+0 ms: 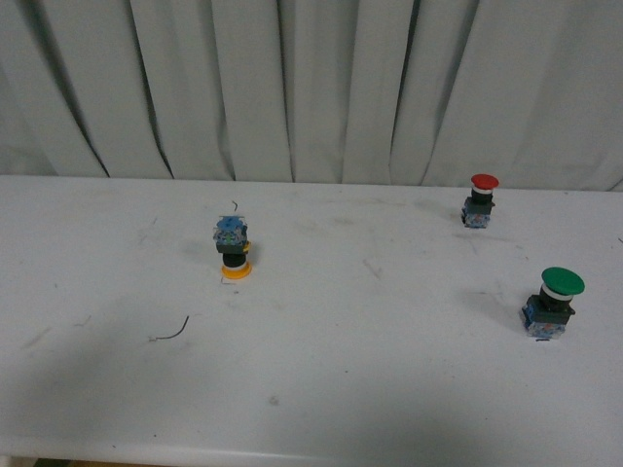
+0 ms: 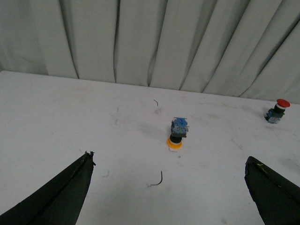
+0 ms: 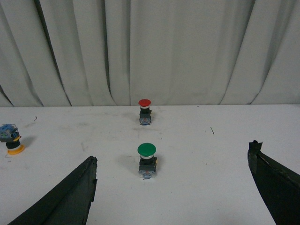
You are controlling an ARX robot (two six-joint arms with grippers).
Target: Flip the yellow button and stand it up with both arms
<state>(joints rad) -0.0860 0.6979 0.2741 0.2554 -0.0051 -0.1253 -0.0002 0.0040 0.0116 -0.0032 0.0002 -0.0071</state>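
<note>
White table [image 1: 389, 389]: yellow button [image 1: 234, 251] cap-down. Only wrist views show left hand [image 2: 168, 158], right hand [image 3: 173, 151], each spread wide.

Left gripper [image 2: 168, 157]: two fingers [image 2: 56, 199], matte black, flat-sided wedges tapering to narrow tips. Tip edges slightly ragged; faint pale specks on one finger's upper edge.
Right gripper [image 3: 173, 151]: fingers [image 3: 276, 187] same matte black wedge form, small notch at one tip.
</note>
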